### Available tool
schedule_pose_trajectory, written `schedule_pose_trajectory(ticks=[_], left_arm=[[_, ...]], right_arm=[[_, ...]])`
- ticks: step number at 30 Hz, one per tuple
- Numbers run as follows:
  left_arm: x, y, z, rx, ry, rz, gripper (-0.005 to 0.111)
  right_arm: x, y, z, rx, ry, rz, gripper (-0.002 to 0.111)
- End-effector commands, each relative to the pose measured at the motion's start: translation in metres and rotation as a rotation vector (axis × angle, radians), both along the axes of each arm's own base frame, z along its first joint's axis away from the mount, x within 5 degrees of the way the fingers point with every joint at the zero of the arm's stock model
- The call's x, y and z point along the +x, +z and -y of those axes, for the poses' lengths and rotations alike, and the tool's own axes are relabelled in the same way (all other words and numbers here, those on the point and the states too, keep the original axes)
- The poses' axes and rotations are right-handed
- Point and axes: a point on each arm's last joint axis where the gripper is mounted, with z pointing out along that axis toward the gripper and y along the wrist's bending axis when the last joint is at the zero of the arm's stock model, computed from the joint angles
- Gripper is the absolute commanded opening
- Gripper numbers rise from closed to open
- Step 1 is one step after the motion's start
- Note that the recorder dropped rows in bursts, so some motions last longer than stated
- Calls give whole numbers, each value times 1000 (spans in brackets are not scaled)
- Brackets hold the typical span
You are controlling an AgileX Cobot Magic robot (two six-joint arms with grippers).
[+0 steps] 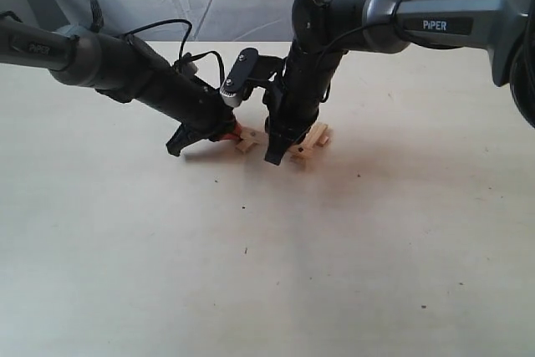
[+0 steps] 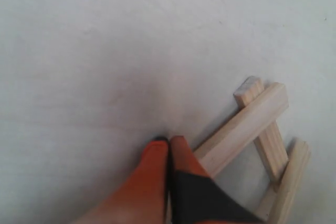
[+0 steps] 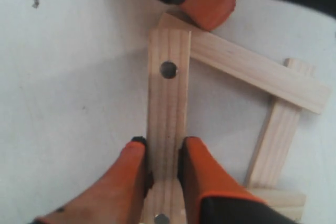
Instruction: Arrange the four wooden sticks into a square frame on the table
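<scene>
A: What does the exterior camera give you on the wooden sticks [image 1: 316,137]?
B: They sit mid-table [image 1: 125,273], bunched beneath both arms. The left gripper [image 1: 232,132] leans in low, and the right gripper [image 1: 282,153] comes down steeply onto them. The two heads are near each other, so a careless swing could knock them together.
A: Is there room to move?
B: Plenty. There is bare tabletop all round, and the far edge is well behind the arms.
A: And the left wrist camera?
B: The left gripper [image 2: 169,146] is clenched on nothing. Its tips are down at the table, touching the end of a plain stick [image 2: 247,124]. That stick lies over a second stick [image 2: 273,153], and a far stick [image 2: 293,179] sits beyond. A shove from here would likely slide the plain stick and open that corner.
A: Right wrist camera?
B: The right gripper [image 3: 165,153] is grasping the holed stick [image 3: 169,103] across its width, with its fingers [image 3: 199,166] on both edges. The stick's far end overlaps the plain stick [image 3: 257,72], and the left gripper's tip [image 3: 210,3] is just beside that corner. The square frame looks closed but skewed, because the plain stick runs aslant.
A: What's the risk?
B: Twisting or lifting the held stick could drag its overlapped neighbours. The crowded corner also leaves little slack.
</scene>
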Motion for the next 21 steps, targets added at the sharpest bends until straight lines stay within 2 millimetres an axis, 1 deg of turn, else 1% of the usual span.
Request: schedule_pose_trajectory(ticks=[1, 5, 7, 10, 21], left_arm=[[-2, -9, -3, 8, -26, -26, 0], [-2, -9, -8, 6, -30, -36, 0], [-2, -10, -12, 11, -35, -40, 0], [-1, -10, -15, 5, -35, -49, 0], [-4, -10, -14, -12, -50, -69, 0]], right_arm=[[0, -11, 2, -14, -23, -33, -1], [2, -20, 1, -5, -74, -38, -1], [4, -20, 0, 9, -112, -30, -1], [4, -20, 0, 15, -116, -29, -1], [4, -19, 0, 22, -135, -31, -1]])
